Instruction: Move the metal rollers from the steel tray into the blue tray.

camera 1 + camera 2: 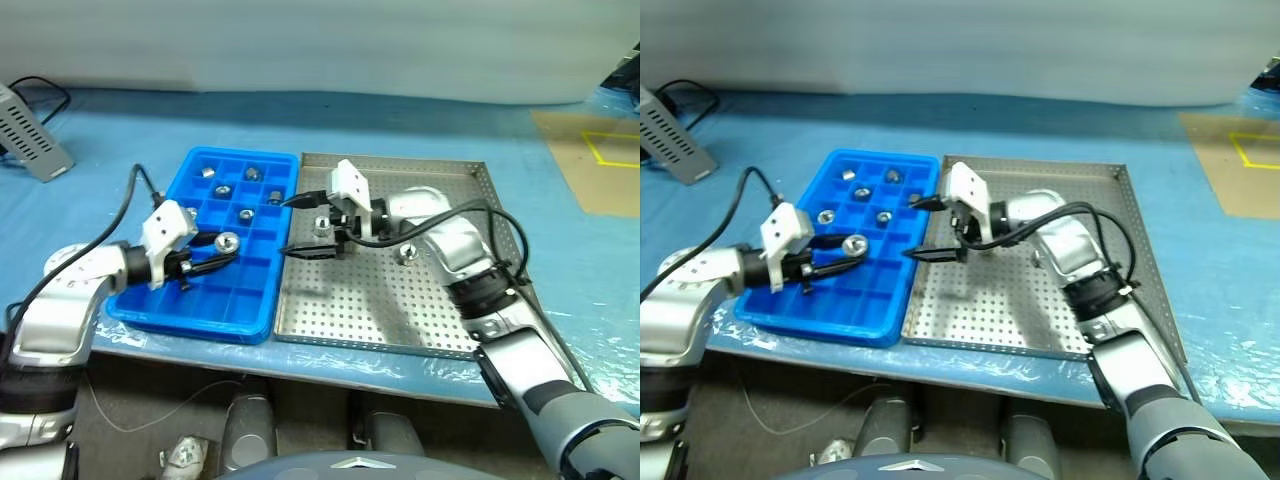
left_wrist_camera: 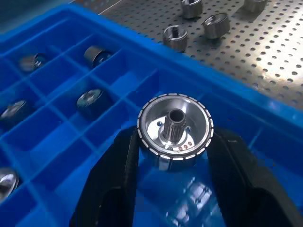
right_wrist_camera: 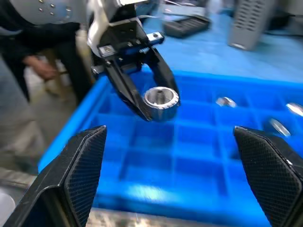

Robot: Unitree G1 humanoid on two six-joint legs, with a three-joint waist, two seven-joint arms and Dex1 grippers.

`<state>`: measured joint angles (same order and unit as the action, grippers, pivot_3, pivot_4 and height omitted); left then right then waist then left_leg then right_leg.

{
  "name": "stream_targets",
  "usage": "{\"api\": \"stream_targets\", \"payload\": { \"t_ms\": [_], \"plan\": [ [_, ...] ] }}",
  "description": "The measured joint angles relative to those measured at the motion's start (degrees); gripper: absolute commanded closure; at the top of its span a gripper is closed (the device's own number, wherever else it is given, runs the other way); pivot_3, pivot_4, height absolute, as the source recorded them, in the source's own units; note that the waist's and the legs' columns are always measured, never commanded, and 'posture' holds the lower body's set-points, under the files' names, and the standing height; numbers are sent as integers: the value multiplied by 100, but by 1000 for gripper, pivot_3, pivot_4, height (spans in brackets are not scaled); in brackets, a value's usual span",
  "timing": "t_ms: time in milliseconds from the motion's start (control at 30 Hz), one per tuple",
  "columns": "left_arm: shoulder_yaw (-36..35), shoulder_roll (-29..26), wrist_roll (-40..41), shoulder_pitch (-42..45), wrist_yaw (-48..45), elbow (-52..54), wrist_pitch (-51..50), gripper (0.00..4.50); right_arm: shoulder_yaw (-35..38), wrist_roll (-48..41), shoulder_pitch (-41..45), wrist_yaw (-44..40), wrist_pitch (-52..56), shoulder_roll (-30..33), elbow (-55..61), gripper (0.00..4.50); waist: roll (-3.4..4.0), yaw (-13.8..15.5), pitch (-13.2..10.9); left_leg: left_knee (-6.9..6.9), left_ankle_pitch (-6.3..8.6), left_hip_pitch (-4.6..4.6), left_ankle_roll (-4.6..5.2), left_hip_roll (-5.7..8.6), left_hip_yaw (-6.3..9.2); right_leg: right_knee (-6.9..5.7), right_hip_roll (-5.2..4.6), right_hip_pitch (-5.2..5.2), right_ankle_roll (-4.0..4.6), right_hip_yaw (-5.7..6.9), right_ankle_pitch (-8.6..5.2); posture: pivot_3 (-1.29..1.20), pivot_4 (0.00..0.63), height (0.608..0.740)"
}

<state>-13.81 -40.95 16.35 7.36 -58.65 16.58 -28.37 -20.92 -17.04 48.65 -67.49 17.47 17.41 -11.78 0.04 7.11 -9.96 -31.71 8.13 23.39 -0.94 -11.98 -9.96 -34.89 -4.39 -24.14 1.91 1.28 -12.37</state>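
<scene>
My left gripper is clamped on 1 metal roller over the blue tray, so next I lower and release it, my right gripper spread wide, empty, over the steel tray.

Blue-covered table, grey perforated box, pale wall behind.

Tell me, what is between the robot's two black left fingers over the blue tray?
A shiny round metal roller with a centre hole sits pinched between the left gripper fingers, above the blue plastic compartment tray. The left wrist view shows it best.
</scene>
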Motion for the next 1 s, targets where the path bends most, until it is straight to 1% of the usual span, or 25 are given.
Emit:
{"api": "stream_targets", "payload": {
  "t_ms": [67,200,300,400,500,567,633,700,1000],
  "plan": [
    [-316,16,119,-399,286,400,-156,2491,-19,50,214,-189,-220,-239,-305,0,-1,98,0,7,-3,-1,-5,-5,5,1,0,0,0,2,0,412,150,740],
    [-578,247,130,-801,968,741,-241,2491,-18,113,327,-505,-444,-393,-593,0,-1,333,0,17,-5,0,-9,-5,11,4,-1,0,-1,3,-1,439,150,740],
    [-551,443,106,-898,1469,924,-333,2491,-17,127,327,-640,-460,-437,-646,0,-1,451,0,20,-8,0,-14,-5,16,3,0,-4,-2,2,-1,437,150,740],
    [-403,667,9,-920,1850,893,-307,2491,-14,137,326,-692,-456,-427,-644,0,-1,492,0,30,-14,-1,-23,-5,17,3,1,-6,-2,3,-1,409,150,740],
    [-96,1013,-348,-504,2424,376,-47,2491,-4,200,307,-709,-453,-334,-613,0,-2,517,1,37,-25,-1,-40,-1,24,-1,6,-7,-4,5,0,386,150,740],
    [114,1054,-617,-243,2677,17,200,2491,-4,265,262,-697,-464,-286,-557,0,-6,505,3,38,-29,-4,-46,4,34,-4,9,-8,-5,5,0,368,150,740],
    [300,1065,-794,-70,2800,-249,434,2491,-1,322,195,-658,-463,-230,-525,0,-6,479,3,38,-29,-2,-45,7,48,-4,9,-10,-5,5,1,336,150,740],
    [410,1160,-907,280,2952,-699,602,2491,6,363,129,-602,-452,-156,-467,0,-6,467,3,37,-31,5,-47,7,49,-6,13,-17,-5,6,1,317,150,740],
    [941,1269,-1105,935,2954,-1662,934,2491,39,482,-117,-347,-427,68,-206,0,-8,397,4,30,-33,15,-50,8,41,-11,14,-22,-4,14,1,246,150,740]
  ]
}}
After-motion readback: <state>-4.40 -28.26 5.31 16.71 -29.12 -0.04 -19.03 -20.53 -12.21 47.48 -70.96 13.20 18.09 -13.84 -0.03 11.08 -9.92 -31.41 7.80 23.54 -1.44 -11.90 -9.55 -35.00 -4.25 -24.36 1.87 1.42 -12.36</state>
